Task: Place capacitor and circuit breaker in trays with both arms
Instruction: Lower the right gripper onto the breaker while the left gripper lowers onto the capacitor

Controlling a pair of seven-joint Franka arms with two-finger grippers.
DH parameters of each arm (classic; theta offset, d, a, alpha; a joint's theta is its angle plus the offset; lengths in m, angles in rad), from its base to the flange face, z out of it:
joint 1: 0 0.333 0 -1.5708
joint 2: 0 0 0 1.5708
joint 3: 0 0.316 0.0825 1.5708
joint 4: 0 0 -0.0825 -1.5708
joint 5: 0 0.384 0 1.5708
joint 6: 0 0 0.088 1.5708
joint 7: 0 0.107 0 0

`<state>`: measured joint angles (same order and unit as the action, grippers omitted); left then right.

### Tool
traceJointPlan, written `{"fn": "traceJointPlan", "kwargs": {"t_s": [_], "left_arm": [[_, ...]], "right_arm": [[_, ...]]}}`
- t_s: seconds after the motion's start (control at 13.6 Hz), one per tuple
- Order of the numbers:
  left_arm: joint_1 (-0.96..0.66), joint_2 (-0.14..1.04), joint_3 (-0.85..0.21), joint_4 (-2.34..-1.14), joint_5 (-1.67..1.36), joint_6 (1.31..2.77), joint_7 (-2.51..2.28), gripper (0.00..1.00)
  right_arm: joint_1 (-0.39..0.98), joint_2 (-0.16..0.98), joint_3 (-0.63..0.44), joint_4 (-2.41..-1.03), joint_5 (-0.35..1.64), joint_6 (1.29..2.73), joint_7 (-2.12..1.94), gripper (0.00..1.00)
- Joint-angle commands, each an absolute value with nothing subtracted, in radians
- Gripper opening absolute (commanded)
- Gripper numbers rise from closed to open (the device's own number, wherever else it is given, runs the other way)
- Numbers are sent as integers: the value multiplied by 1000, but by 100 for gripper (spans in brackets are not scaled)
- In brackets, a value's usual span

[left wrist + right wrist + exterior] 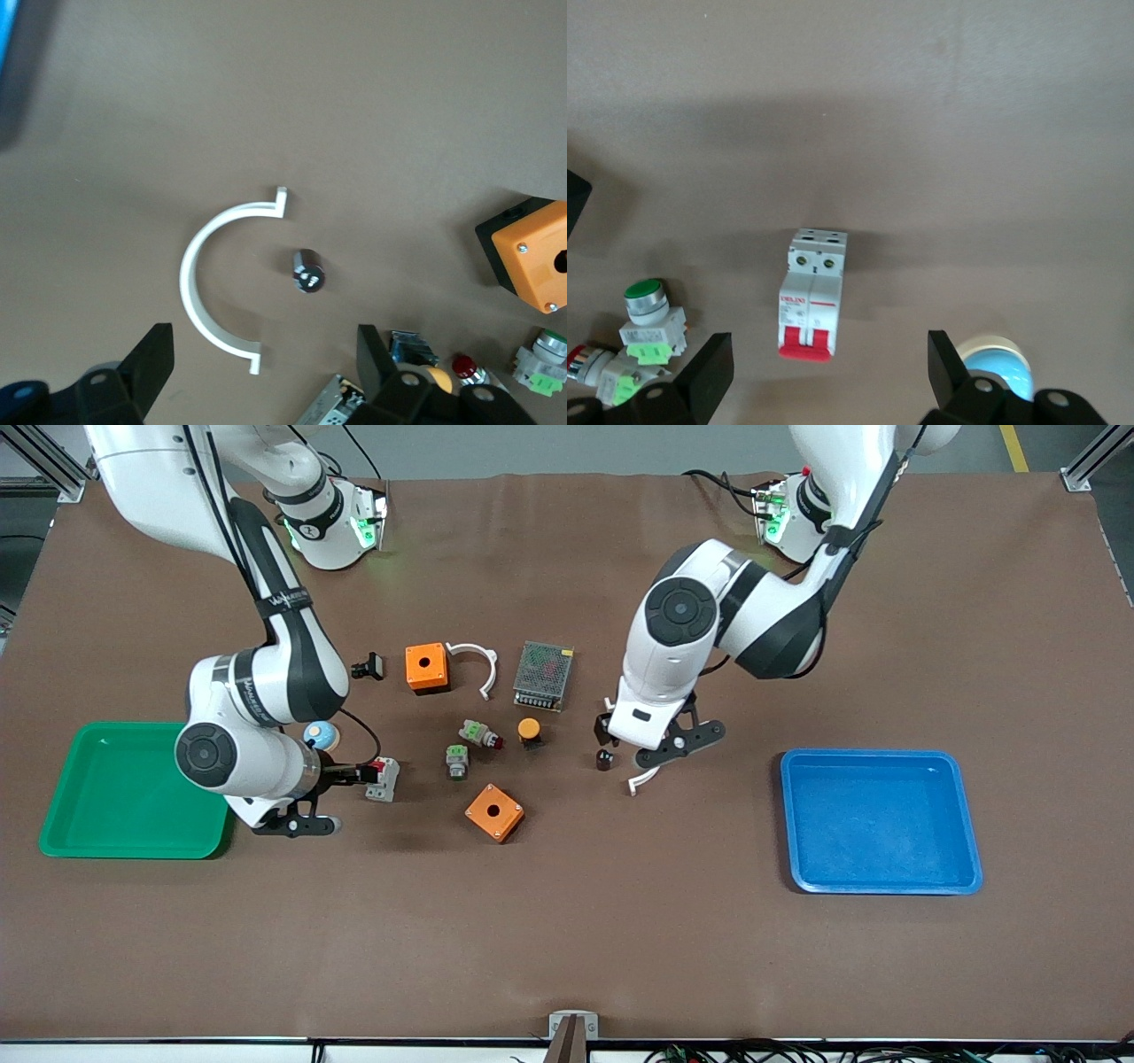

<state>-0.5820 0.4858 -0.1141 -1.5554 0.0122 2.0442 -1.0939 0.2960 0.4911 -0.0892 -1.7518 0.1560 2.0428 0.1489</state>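
Low at centre-left of the front view: right gripper (pixel 312 804), spread wide, empty, beside breaker (pixel 384 779) lying on table (pixel 567 939). Right of centre: left gripper (pixel 640 755), also splayed, empty, over capacitor (pixel 605 759), which stands by white clip (pixel 644 780).

Bright even overhead light, soft shadows; wrist views slightly blurred

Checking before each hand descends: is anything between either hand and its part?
Nothing visible. The open left hand hangs over the capacitor, with a white curved clip beside it. The open right hand hangs over the circuit breaker.
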Motion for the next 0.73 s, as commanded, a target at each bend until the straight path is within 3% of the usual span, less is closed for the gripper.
{"fn": "traceJointPlan", "kwargs": {"t_s": [0.0,0.37,0.66], "left_arm": [[-641,558,-101,-1529,61,2091,-1192,87],[-670,649,-103,-1531,95,2163,-1213,76],[-676,730,-100,-1531,129,2266,-1253,75]], "right_arm": [[316,508,-95,-1782,193,2100,163,97],[333,509,-95,-1835,195,2164,166,96],[342,518,-95,-1838,196,2169,176,95]]}}
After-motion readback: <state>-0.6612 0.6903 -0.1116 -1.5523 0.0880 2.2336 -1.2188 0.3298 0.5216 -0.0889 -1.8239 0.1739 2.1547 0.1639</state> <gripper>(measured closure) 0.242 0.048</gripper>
